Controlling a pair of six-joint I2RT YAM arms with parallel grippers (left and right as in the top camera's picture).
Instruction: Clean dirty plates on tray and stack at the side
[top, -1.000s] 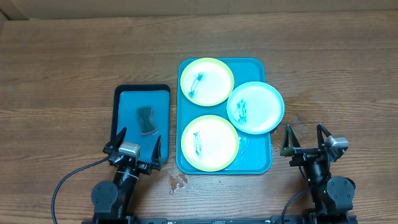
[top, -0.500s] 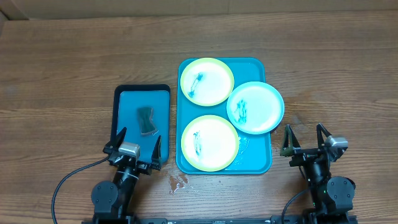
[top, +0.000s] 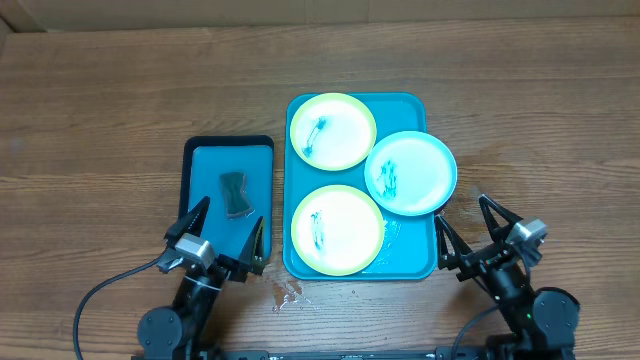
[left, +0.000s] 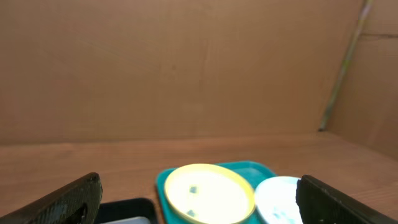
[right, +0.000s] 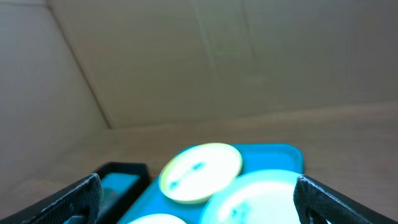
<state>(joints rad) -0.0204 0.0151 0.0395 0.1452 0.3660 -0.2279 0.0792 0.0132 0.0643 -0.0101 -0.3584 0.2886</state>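
three smeared plates, turquoise tray — blue one overhanging rim

Even bright light, soft shadows — overhead sharp, right wrist view blurred

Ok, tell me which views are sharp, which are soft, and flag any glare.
Overhead: sharp, evenly lit, smears on the plates readable, no strong glare. Left wrist: mildly soft, warm cast. Right wrist: blurriest; the tray and plates out of focus.
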